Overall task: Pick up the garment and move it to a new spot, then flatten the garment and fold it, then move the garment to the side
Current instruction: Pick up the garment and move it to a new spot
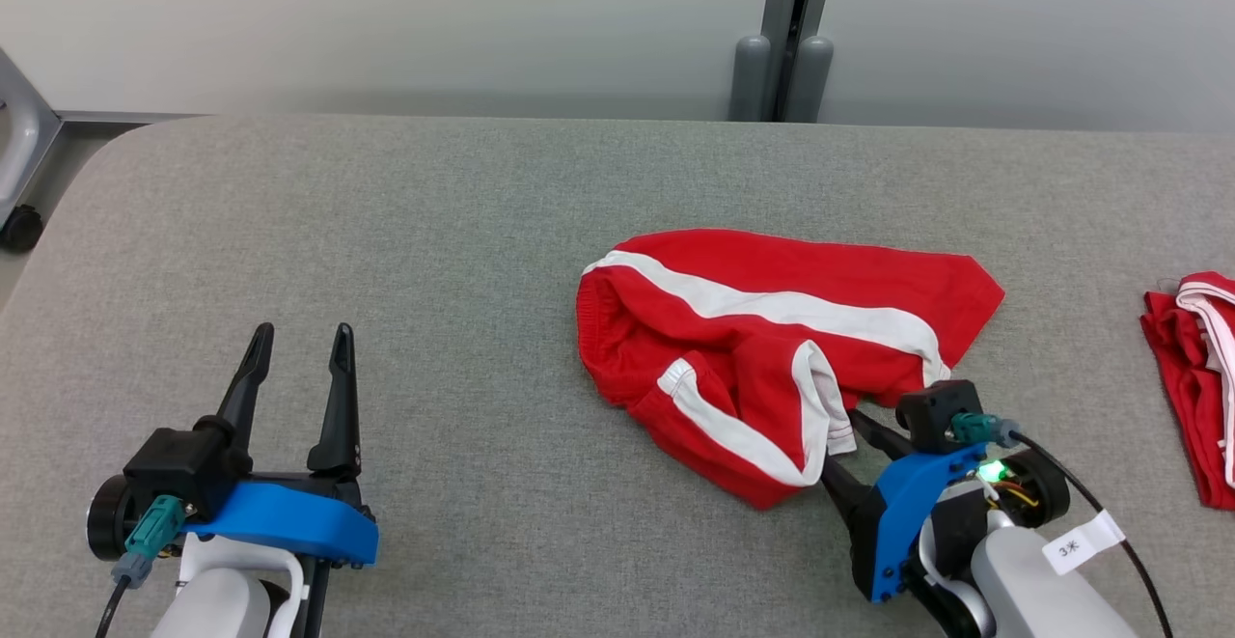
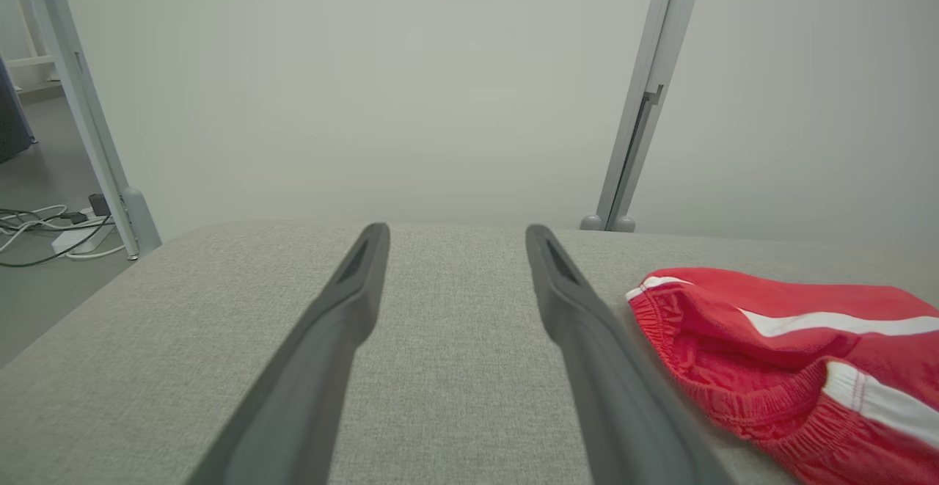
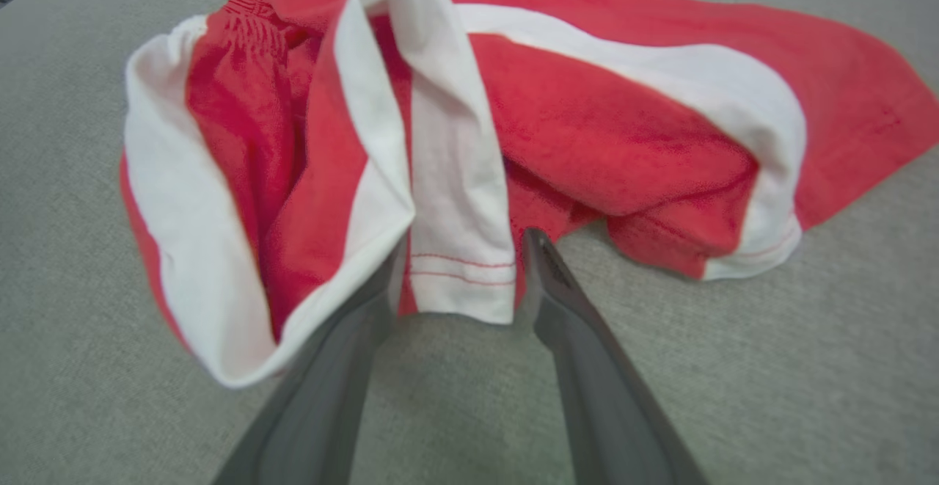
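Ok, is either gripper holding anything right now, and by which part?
Nothing is gripped yet. The right gripper has its jaws open either side of the white leg hem of the red shorts; the left gripper is open, empty.

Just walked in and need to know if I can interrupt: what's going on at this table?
A two-armed robot is starting on a crumpled pair of red shorts lying on the grey table. Its right gripper has its fingers either side of the shorts' white hem, jaws apart, nothing lifted yet. The left gripper sits open over bare table. Another red garment lies at the table's right edge.
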Robot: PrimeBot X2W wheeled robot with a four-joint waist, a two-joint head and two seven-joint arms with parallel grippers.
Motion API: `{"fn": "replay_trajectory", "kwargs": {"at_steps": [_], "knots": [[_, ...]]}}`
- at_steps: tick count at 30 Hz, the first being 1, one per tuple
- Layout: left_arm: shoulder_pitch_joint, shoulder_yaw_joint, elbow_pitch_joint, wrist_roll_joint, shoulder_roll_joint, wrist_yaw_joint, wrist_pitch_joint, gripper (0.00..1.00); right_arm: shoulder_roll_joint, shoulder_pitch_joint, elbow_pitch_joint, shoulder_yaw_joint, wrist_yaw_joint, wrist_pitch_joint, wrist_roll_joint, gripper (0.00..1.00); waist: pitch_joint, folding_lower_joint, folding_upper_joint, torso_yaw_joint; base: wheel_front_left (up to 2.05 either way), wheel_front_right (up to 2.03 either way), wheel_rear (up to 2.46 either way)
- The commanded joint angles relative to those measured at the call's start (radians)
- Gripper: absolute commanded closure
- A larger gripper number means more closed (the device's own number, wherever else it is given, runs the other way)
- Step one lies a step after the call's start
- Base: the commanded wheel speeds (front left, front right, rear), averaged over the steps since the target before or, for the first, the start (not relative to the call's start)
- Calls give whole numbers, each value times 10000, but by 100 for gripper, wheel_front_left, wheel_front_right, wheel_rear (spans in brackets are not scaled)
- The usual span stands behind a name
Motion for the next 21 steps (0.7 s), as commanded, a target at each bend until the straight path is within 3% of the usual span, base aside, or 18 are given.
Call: {"fn": "replay_trajectory", "kwargs": {"at_steps": [1,4,8,10,11,12,13,14,21], "knots": [[7,18,0,-26,66,13,-34,0,51,191,-112,61,1,-87,-47,18,-25,-1,0,-26,0,0,0],[70,13,-40,-44,95,54,-23,0,114,281,-249,206,1,-9,-6,21,-43,-1,0,-81,0,0,0],[45,-30,-98,-50,128,67,31,0,166,205,-181,298,1,41,-4,33,-37,-1,0,-119,0,0,0],[12,-61,-127,-46,141,62,54,0,198,79,-89,321,1,50,-11,51,-32,-1,0,-115,0,0,0],[0,-78,-140,-45,149,57,65,0,195,13,-42,332,1,38,-38,53,-24,-1,0,-107,0,0,0],[-13,-96,-145,-44,156,52,79,0,200,-46,12,338,1,22,-53,67,-18,-1,0,-94,0,0,0],[-21,-114,-153,-41,163,50,79,0,194,-102,70,323,1,-24,-83,91,-14,-1,0,-77,0,0,0],[-26,-127,-161,-41,169,51,79,0,181,-139,133,311,1,-51,-123,100,-12,-1,0,-58,0,0,0],[126,-73,-219,-71,244,156,69,0,-127,-12,-51,-599,1,-306,-752,100,-92,-1,0,13,0,0,0]]}}
